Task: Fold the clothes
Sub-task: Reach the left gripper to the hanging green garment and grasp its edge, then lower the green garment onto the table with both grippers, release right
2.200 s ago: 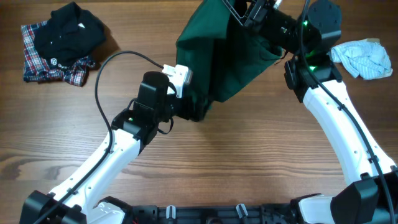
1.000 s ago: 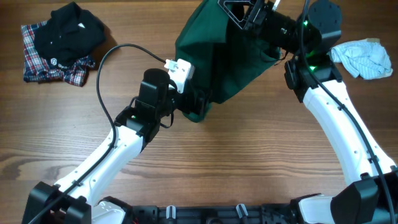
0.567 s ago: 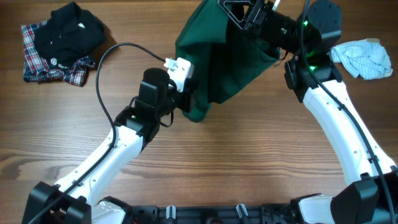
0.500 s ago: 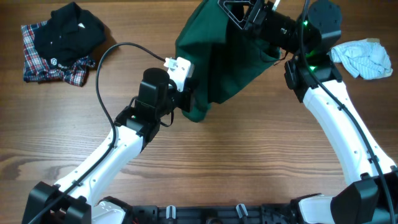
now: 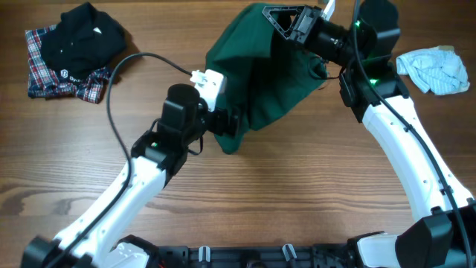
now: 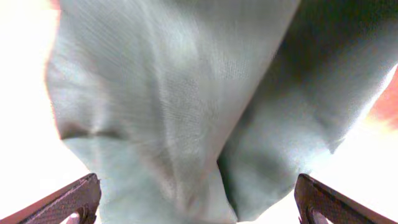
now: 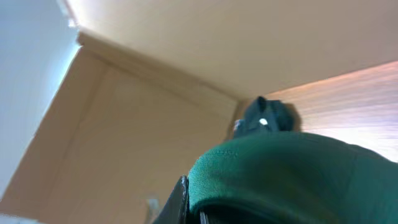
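Our L claw (image 6: 198, 186) is spread wide, gripping nothing; the clothes (image 5: 260, 71) hang just ahead, between its fingers; beyond, R claw (image 5: 288, 19) is clenched on the top edge; we'd pinch one lower corner only, w/o bunching.

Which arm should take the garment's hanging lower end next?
Left. The left end effector is open, and the hanging lower end of the green garment sits right before its fingers. The right end effector is shut on the garment's top, holding it up.
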You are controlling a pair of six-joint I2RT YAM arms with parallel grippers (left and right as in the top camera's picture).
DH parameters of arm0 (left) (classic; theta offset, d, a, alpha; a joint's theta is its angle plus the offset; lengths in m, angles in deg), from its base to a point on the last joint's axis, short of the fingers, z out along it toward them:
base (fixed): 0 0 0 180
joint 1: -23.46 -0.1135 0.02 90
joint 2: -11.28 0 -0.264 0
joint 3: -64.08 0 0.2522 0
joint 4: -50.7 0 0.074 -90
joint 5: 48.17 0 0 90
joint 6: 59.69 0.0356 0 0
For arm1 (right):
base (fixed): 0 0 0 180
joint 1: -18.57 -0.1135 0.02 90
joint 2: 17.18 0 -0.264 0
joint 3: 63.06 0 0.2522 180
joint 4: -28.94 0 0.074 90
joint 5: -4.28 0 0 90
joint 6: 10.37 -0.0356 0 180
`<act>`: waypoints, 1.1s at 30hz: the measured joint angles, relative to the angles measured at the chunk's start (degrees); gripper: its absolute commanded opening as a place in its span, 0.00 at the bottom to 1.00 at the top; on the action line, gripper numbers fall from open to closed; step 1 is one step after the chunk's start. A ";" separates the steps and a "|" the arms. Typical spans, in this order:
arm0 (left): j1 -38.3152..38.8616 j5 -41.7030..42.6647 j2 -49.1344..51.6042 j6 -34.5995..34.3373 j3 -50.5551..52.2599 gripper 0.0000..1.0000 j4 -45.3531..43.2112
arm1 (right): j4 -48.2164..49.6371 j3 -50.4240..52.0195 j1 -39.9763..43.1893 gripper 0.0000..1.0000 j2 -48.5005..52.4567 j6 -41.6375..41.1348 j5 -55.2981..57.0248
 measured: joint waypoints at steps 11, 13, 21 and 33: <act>13.31 -16.28 -6.51 12.70 -0.02 1.00 1.05 | -4.87 0.00 -0.94 0.04 0.00 2.56 4.70; 15.34 -20.70 -6.27 13.94 -0.02 1.00 0.33 | -5.46 0.00 -1.49 0.04 0.00 2.71 4.70; 17.09 -33.11 -6.16 18.32 -0.02 1.00 -5.49 | -7.15 0.00 -2.25 0.04 0.00 2.64 4.66; 23.69 -38.69 -6.16 27.32 -0.02 1.00 -14.36 | -9.05 0.00 -2.27 0.04 0.00 2.23 4.61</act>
